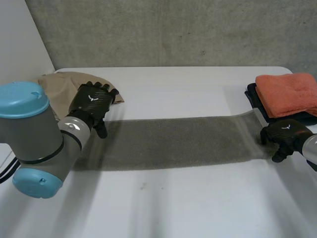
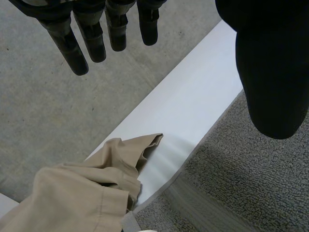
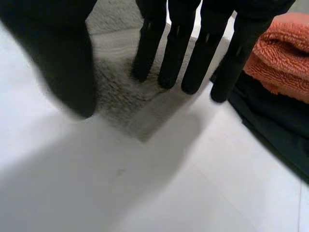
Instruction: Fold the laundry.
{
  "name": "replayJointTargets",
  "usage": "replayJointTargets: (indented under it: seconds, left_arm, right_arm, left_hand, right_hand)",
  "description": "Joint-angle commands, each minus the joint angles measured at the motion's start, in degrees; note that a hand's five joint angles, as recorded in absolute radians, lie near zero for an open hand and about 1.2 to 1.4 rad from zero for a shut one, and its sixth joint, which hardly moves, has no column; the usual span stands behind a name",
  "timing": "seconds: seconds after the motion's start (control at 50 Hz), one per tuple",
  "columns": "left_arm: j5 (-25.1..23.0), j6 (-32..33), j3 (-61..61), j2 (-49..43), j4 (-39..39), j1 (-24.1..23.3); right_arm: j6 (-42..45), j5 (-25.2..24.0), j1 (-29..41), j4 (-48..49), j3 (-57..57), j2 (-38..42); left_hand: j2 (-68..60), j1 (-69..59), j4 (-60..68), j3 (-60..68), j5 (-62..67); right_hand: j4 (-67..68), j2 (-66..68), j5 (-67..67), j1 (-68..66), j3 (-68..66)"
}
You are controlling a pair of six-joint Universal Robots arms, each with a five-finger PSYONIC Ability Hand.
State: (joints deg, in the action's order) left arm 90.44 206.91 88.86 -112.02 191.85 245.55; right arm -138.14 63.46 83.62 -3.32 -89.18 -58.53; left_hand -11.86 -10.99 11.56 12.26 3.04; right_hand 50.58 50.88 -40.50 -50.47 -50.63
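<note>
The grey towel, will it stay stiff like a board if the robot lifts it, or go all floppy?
Probably floppy: the grey towel lies limp and flat, hugging the table. Its fuzzy surface should grip rather than slide easily. Being soft cloth, it likely won't roll or break.

The long towel [image 1: 173, 141] is plain grey-brown; the crumpled garment [image 1: 57, 87] tan; the folded towel [image 1: 290, 91] orange; the folded cloth [image 1: 254, 100] beneath it near black; the bench [image 1: 173, 203] white.
</note>
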Motion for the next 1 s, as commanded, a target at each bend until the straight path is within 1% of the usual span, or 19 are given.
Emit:
replayJointTargets:
  seconds: [0.02, 0.12, 0.2, 0.26, 0.32, 0.38, 0.44, 0.48, 0.52, 0.6, 0.64, 0.66, 0.68, 0.7, 0.76, 0.86, 0.96, 0.98, 1.0]
  left_arm:
    - [0.2, 0.2, -0.2, -0.2, 0.4, -0.2]
    - [0.3, 0.2, 0.3, 0.3, 0.4, -0.1]
    - [0.1, 0.2, 1.7, 2.3, 0.4, 0.0]
    - [0.0, 0.2, 2.6, 3.4, 0.4, 0.1]
    - [0.0, 0.2, 4.1, 5.1, 0.4, 0.2]
    - [0.0, 0.2, 5.4, 6.8, 0.4, 0.4]
    - [0.0, 0.1, 6.2, 8.5, 0.4, 0.6]
    - [0.0, 0.0, 6.7, 9.4, 0.4, 0.6]
    - [0.0, 0.1, 7.3, 10.6, 0.4, 0.9]
    - [0.0, 0.0, 8.4, 12.7, 0.4, 2.1]
    - [0.0, -0.1, 9.7, 14.0, 0.4, 3.0]
    - [-0.1, -0.1, 9.8, 14.3, 0.4, 3.2]
    - [-0.1, -0.4, 10.5, 14.9, 0.5, 3.4]
    - [-0.1, -0.5, 10.6, 15.1, 0.4, 3.5]
    - [-0.4, -1.1, 11.9, 15.2, 0.5, 3.6]
    - [-0.4, -1.4, 13.1, 15.0, 1.2, 3.7]
    - [-0.4, -1.4, 13.5, 14.8, 1.9, 3.4]
    - [-0.4, -1.4, 13.5, 14.8, 1.9, 3.4]
    - [-0.4, -1.4, 13.4, 14.8, 2.0, 3.3]
  right_arm:
    - [-0.4, 3.3, -0.3, 5.7, 0.1, 1.5]
    - [0.5, 7.6, -2.3, 7.4, -1.2, 0.0]
    - [3.9, 8.3, -7.5, 6.8, -1.9, -4.3]
    - [9.9, 9.5, -10.9, 6.3, -1.4, -6.2]
    - [13.7, 9.5, -11.9, 5.9, -0.9, -6.4]
    - [13.9, 9.8, -11.0, 5.8, -0.6, -7.1]
    - [12.1, 9.0, -4.8, 6.3, 0.0, -10.5]
    - [9.0, 8.8, 2.3, 8.1, 1.0, -12.4]
    - [6.9, 8.7, 6.8, 10.1, 1.7, -12.7]
    - [4.0, 7.8, 22.2, 17.3, 3.0, -12.8]
    - [4.0, 7.0, 26.4, 18.9, 3.3, -12.4]
    - [4.2, 5.7, 32.5, 20.8, 3.7, -11.2]
    - [4.2, 5.4, 34.1, 21.3, 3.8, -10.6]
    - [4.3, 4.2, 38.9, 22.7, 4.6, -7.3]
    - [4.3, 2.8, 47.0, 23.4, 8.1, -0.4]
    - [4.3, 2.6, 54.4, 21.8, 12.5, 8.3]
    - [4.2, 3.3, 55.3, 19.9, 13.1, 11.4]
    - [4.1, 4.0, 55.1, 19.8, 12.9, 11.3]
    - [3.4, 5.9, 54.9, 19.2, 12.5, 10.6]
  left_hand:
    - [1.9, 1.0, -1.6, -2.3, -3.0]
    - [1.9, 1.0, -1.6, -2.3, -3.0]
    - [1.9, 1.0, -1.6, -2.3, -3.0]
    - [1.9, 1.0, -1.6, -2.3, -3.0]
    - [1.9, 1.0, -1.6, -2.3, -3.0]
    - [1.9, 1.0, -1.6, -2.3, -3.0]
    - [1.9, 1.0, -1.6, -2.3, -3.0]
    - [1.9, 1.0, -1.6, -2.3, -3.0]
    - [1.9, 1.0, -1.6, -2.3, -3.0]
    - [1.9, 1.0, -1.6, -2.3, -3.0]
    - [1.9, 1.0, -1.6, -2.3, -3.0]
    - [1.9, 1.0, -1.6, -2.3, -3.0]
    - [1.9, 1.0, -1.6, -2.3, -3.0]
    - [1.9, 1.0, -1.6, -2.3, -3.0]
    - [1.9, 1.0, -1.6, -2.3, -3.0]
    - [1.9, 1.0, -1.6, -2.3, -3.0]
    - [1.9, 1.0, -1.6, -2.3, -3.0]
    - [1.9, 1.0, -1.6, -2.3, -3.0]
    - [1.9, 1.0, -1.6, -2.3, -3.0]
  right_hand:
    - [29.4, 29.1, -29.5, -29.5, -29.4]
    - [29.4, 29.1, -29.5, -29.5, -29.4]
    - [29.4, 29.1, -29.5, -29.5, -29.4]
    - [29.4, 29.1, -29.5, -29.5, -29.4]
    - [29.4, 29.1, -29.5, -29.5, -29.4]
    - [29.4, 29.1, -29.5, -29.5, -29.4]
    - [29.4, 29.1, -29.5, -29.5, -29.4]
    - [29.4, 29.1, -29.5, -29.5, -29.4]
    - [29.4, 29.1, -29.5, -29.5, -29.4]
    - [29.4, 29.1, -29.5, -29.5, -29.4]
    - [29.4, 29.1, -29.5, -29.5, -29.4]
    - [29.4, 29.1, -29.5, -29.5, -29.4]
    - [29.4, 29.1, -29.5, -29.5, -29.4]
    - [29.4, 29.1, -29.5, -29.5, -29.4]
    - [29.4, 29.1, -29.5, -29.5, -29.4]
    - [29.4, 29.1, -29.5, -29.5, -29.4]
    - [29.4, 29.1, -29.5, -29.5, -29.4]
    - [29.4, 29.1, -29.5, -29.5, -29.4]
    - [24.5, 24.2, -24.6, -24.6, -24.4]
